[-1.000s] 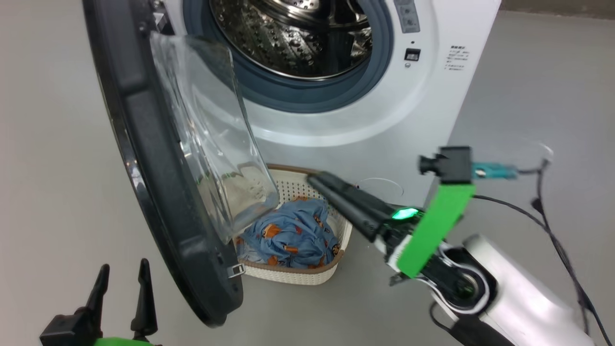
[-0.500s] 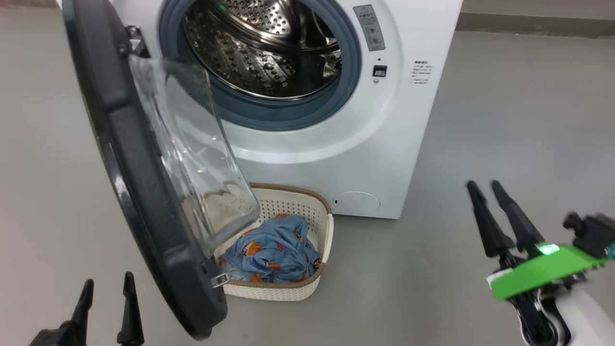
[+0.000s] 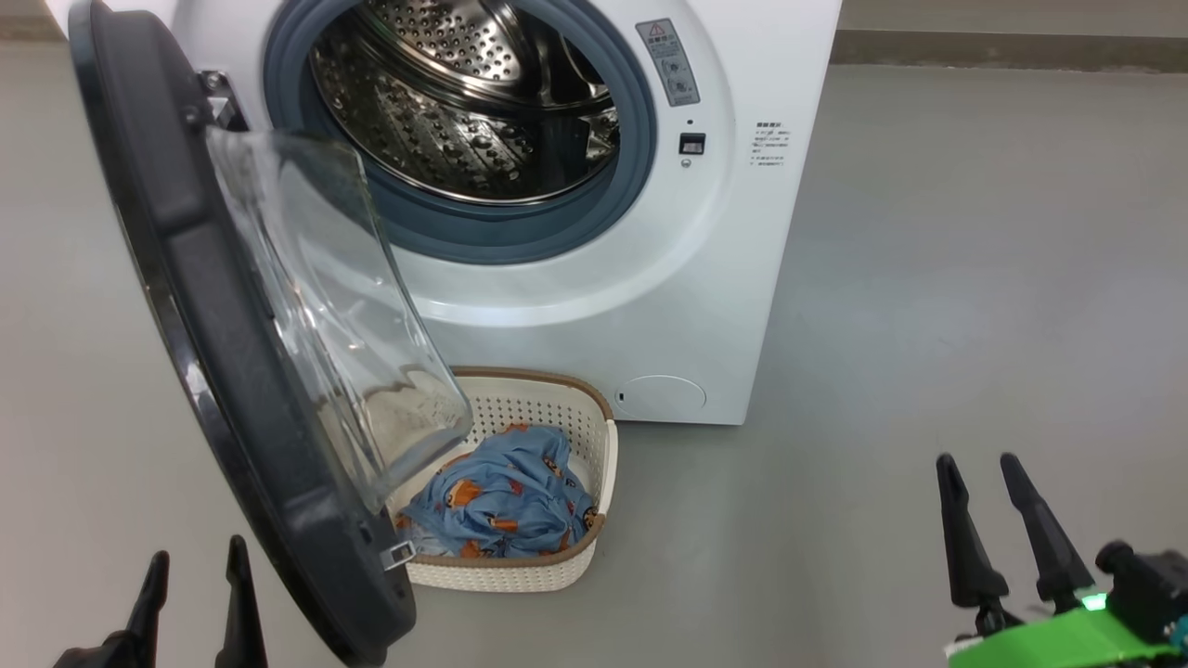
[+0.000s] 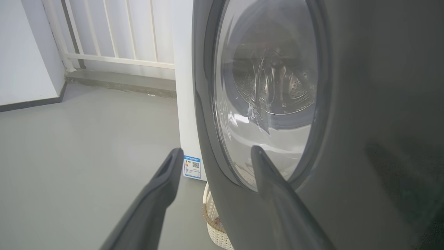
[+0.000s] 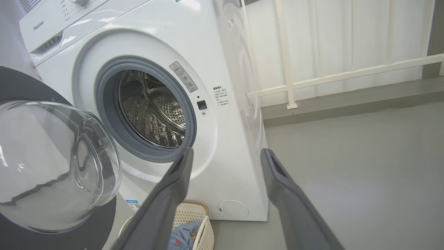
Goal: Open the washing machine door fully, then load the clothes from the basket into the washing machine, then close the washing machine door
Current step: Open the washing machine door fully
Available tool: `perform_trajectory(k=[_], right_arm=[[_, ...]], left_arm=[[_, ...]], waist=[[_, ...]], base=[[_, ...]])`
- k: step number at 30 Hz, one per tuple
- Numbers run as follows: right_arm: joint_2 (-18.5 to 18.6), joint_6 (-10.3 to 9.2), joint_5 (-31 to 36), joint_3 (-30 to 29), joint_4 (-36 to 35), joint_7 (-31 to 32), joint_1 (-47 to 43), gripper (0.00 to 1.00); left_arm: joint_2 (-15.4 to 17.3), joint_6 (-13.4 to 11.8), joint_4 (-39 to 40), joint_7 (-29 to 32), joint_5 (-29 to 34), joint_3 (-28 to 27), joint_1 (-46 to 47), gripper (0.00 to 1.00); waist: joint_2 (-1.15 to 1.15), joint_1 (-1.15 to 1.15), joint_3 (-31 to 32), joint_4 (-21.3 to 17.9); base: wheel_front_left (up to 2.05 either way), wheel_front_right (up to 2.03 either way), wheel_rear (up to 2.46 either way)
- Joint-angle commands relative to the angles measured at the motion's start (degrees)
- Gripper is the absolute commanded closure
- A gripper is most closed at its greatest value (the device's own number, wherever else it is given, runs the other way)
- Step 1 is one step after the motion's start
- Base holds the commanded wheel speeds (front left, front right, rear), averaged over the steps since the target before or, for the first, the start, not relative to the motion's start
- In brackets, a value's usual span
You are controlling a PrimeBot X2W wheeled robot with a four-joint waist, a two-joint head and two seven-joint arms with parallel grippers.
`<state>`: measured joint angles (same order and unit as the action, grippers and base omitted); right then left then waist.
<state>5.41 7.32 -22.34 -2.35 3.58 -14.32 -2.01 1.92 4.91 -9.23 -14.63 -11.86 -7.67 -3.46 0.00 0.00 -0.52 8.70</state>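
The white washing machine (image 3: 705,306) stands with its steel drum (image 3: 455,111) exposed. Its black-rimmed door (image 3: 213,353) with the clear glass bowl (image 3: 325,325) hangs swung out to the left, over the cream basket (image 3: 575,455) on the floor. Blue printed clothes (image 3: 501,496) lie bunched in the basket. My left gripper (image 3: 193,589) is open at the lower left, just outside the door's rim. My right gripper (image 3: 979,510) is open at the lower right, well away from the basket. In the left wrist view the door (image 4: 347,121) is close ahead; in the right wrist view the washing machine (image 5: 229,139) and basket (image 5: 194,215) lie ahead.
Grey floor (image 3: 974,278) stretches to the right of the machine. A white railing (image 5: 312,80) and a low kerb run along the back wall. A blue label (image 4: 191,166) sits low on the machine's side.
My right gripper has pulled back from above the basket to the lower right, empty. The head camera has shifted, so the machine and basket now sit further left and lower.
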Motion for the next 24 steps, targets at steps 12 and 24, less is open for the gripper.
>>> perform_trajectory(k=[12,24], right_arm=[[-2.18,0.17,11.58,-4.54,-1.53,-0.67,-4.46,0.00],[-2.51,0.17,10.85,-6.09,-1.55,-0.68,-5.39,0.00]], left_arm=[[0.96,0.41,2.05,-0.37,0.65,-2.80,0.15,0.00],[0.96,0.43,2.41,-0.37,0.42,-3.41,-0.89,0.00]], waist=[[0.00,0.00,0.48,-1.19],[0.00,0.00,0.96,-2.54]], base=[[0.00,0.00,0.00],[0.00,0.00,0.00]])
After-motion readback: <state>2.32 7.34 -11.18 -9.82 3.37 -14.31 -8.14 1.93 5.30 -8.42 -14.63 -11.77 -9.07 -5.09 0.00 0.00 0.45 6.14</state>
